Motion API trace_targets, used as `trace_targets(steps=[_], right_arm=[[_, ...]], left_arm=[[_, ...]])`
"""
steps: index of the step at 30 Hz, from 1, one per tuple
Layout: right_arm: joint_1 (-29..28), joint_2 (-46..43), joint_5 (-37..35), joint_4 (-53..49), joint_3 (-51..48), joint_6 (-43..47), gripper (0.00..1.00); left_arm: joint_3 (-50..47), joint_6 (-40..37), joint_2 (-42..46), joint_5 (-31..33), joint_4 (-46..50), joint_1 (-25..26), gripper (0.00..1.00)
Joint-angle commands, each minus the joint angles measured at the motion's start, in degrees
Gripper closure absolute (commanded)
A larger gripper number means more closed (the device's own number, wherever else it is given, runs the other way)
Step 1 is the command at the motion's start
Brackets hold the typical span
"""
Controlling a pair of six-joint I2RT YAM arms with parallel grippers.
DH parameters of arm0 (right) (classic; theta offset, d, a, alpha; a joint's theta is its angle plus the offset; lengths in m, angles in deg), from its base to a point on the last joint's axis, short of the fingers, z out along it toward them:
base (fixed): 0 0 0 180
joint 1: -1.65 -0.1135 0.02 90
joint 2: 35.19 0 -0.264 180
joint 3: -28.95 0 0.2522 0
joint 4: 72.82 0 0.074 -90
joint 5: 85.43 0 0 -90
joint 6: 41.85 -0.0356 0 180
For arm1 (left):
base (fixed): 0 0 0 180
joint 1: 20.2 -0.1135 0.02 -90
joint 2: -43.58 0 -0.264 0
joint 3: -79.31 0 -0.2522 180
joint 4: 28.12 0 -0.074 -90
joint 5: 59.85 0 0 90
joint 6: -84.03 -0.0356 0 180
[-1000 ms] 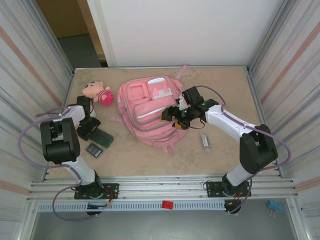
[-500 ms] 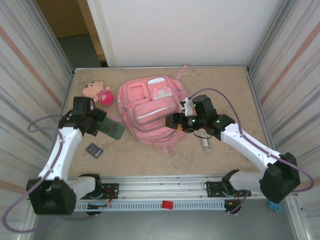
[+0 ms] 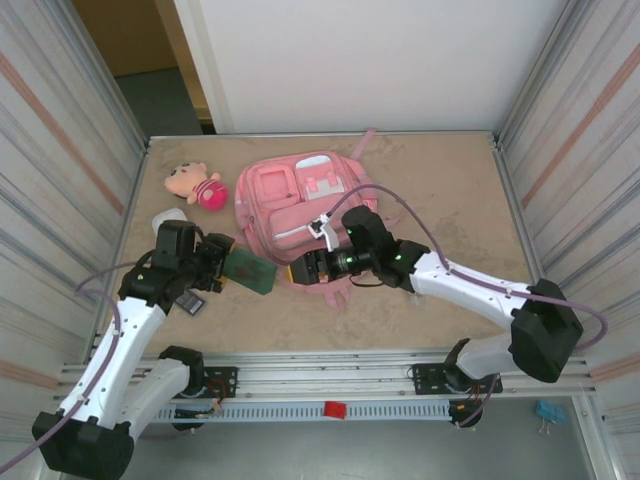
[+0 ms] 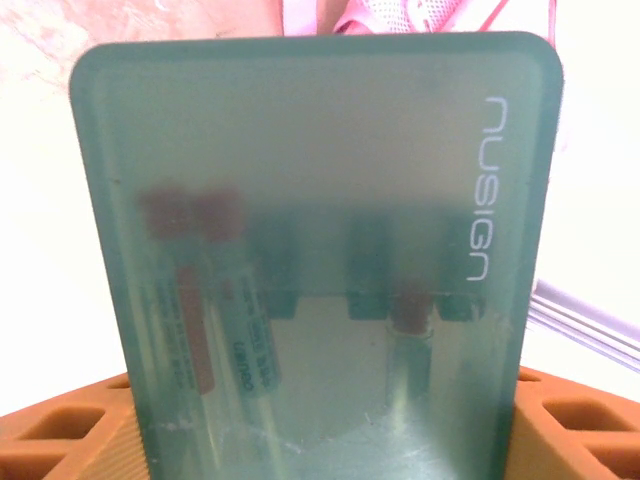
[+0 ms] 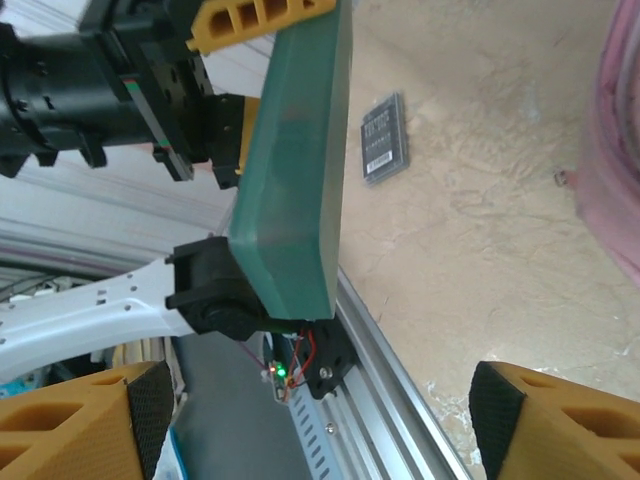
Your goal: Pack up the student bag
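The student bag (image 3: 300,200) lies flat mid-table, a big pink backpack with its front pockets up. My left gripper (image 3: 222,265) is shut on one end of a translucent green pencil case (image 3: 250,270), held off the table just left of the bag's lower edge. Pens show through the case (image 4: 310,200) in the left wrist view, with orange fingers (image 4: 60,430) at its sides. My right gripper (image 3: 300,270) is open, pointing at the case's free end. The case (image 5: 295,170) stands edge-on ahead of the wide-apart pads (image 5: 150,415), with nothing between them.
A plush doll (image 3: 195,183) lies at the back left. A dark flat item with a printed label (image 3: 188,300) rests on the table under the left arm and shows again (image 5: 383,140) in the right wrist view. Metal walls close both sides; a rail (image 3: 330,375) runs along the front.
The left arm has carried the green case right and forward, toward the bag's lower left. The right arm has swung left off the bag's side to face the case.
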Motion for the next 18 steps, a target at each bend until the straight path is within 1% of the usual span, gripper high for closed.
trace_targets(steps=[1, 5, 8, 10, 14, 18], right_arm=[[-2.07, 2.79, -1.71, 2.76, 3.58, 1.86, 0.22], [-3.56, 5.67, -2.33, 3.99, 5.63, 2.04, 0.25], [-4.18, 7.12, -2.73, 4.98, 6.86, 2.04, 0.29], [-4.45, 7.99, -3.02, 5.26, 7.6, 2.13, 0.34], [-4.72, 8.9, -3.6, 6.38, 8.06, 1.87, 0.51], [-4.72, 8.55, -5.14, 6.17, 8.01, 1.86, 0.62]], left_arm=[[-1.08, 4.25, 1.49, -2.21, -4.06, 0.59, 0.44], [-1.27, 5.13, 1.89, -3.03, -5.15, 0.85, 0.44], [-1.84, 6.3, 2.33, -3.7, -6.36, 0.88, 0.44], [-2.28, 7.12, 2.51, -4.08, -7.42, 0.94, 0.44], [-2.41, 7.99, 2.56, -4.12, -8.35, 1.39, 0.44], [-2.09, 8.35, 2.32, -4.2, -9.04, 1.97, 0.44]])
